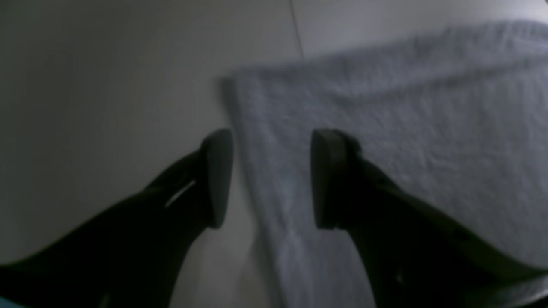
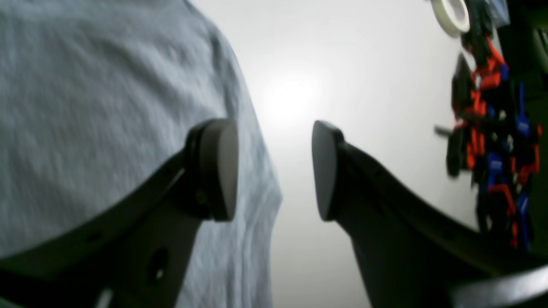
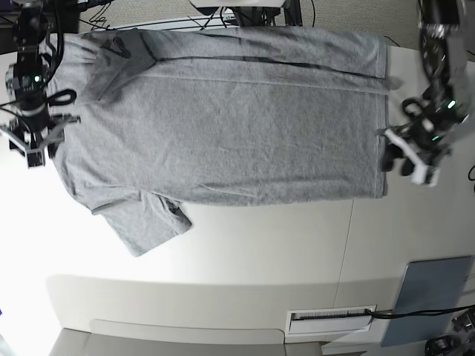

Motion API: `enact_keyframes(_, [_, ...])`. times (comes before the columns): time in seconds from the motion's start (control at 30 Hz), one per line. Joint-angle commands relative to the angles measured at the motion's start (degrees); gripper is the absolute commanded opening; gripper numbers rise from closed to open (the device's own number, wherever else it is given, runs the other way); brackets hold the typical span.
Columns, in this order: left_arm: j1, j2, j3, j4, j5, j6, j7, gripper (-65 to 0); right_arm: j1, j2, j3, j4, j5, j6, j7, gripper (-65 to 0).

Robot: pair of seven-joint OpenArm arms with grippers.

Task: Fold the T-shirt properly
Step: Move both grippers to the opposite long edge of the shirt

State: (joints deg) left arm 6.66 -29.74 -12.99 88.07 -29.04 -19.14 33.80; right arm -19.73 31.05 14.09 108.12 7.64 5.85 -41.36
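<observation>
The heather-grey T-shirt [image 3: 237, 126] lies spread flat across the table, plain side up. Its far long edge is folded over, and one sleeve [image 3: 141, 222] sticks out toward the near left. My left gripper [image 1: 272, 177] is open over the shirt's hem edge [image 1: 257, 141], one finger above bare table and the other above cloth, holding nothing. In the base view it sits at the shirt's right end [image 3: 404, 159]. My right gripper [image 2: 272, 169] is also open and empty, straddling the shirt's edge [image 2: 252, 128] at the left end [image 3: 33, 144].
A grey-blue flat panel [image 3: 430, 297] lies at the near right corner beside a white slotted unit [image 3: 330, 319]. Red, blue and black clutter [image 2: 492, 128] and a white tape roll [image 2: 454, 13] sit beyond the right gripper. Cables run along the far edge [image 3: 148, 11].
</observation>
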Motion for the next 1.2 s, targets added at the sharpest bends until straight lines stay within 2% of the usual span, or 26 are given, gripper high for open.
enact_keyframes(0.0, [-3.06, -1.22, 1.11, -1.77, 0.57, 1.44, -1.25, -34.9, 0.87, 0.98, 0.48, 0.96, 0.15, -0.44, 0.83, -37.3])
enact_keyframes(0.1, [-9.86, -1.18, 5.27, -10.05, 2.45, 3.28, -2.10, -34.9, 1.01, 1.01, 0.48, 0.96, 0.74, -0.39, 0.87, -37.3])
enact_keyframes(0.27, [-19.85, 0.72, 5.92, -22.51, 2.19, 2.49, -1.95, -34.9, 0.98, 1.01, 0.48, 0.96, 0.72, -0.37, 0.70, -37.3])
enact_keyframes(0.37, [-23.67, 2.16, 5.92, -28.44, 1.81, -0.50, -0.11, -34.9, 1.01, 1.01, 0.48, 0.96, 0.72, -0.37, 0.68, -37.3])
enact_keyframes(0.57, [-26.49, 2.62, 5.92, -32.83, 2.62, -0.68, 1.81, -34.9, 1.01, 1.01, 0.48, 0.96, 0.72, -0.37, 0.50, -37.3])
enact_keyframes(0.63, [-26.51, 2.58, 5.92, -32.83, 2.64, -3.04, 3.58, -35.1, 1.03, 1.01, 0.48, 0.96, 0.72, -0.35, 0.74, -37.3])
enact_keyframes(0.73, [-26.47, 2.62, 5.92, -32.83, 2.62, -4.68, 6.82, -42.7, 1.44, 1.01, 0.48, 0.96, 0.74, 0.15, 1.07, -37.3])
enact_keyframes(0.8, [-26.34, 2.73, 5.92, -32.83, 2.47, -6.69, 7.93, -53.0, 2.08, 1.01, 0.48, 0.94, 0.96, 1.57, 1.40, -37.3])
enact_keyframes(0.87, [-26.34, 2.80, 5.92, -32.83, 2.38, -6.56, 8.22, -64.7, 3.04, 1.01, 0.48, 0.90, 2.47, 2.34, 2.21, -37.3])
enact_keyframes(0.97, [-26.36, 2.75, 5.92, -32.83, 2.43, -5.40, 8.35, -65.0, 4.87, 1.03, 0.02, 0.70, 3.48, 2.69, 2.78, -37.3])
enact_keyframes(1.03, [-26.36, 2.78, 5.92, -32.83, 2.40, -4.31, 8.68, -65.0, 7.32, 1.03, -1.22, -1.03, 3.48, 4.26, 2.73, -37.3])
enact_keyframes(1.17, [-26.34, 2.78, 5.92, -32.83, 2.40, -4.46, 8.87, -65.0, 15.80, 1.01, -7.37, -9.22, 3.48, 4.94, 2.45, -37.3])
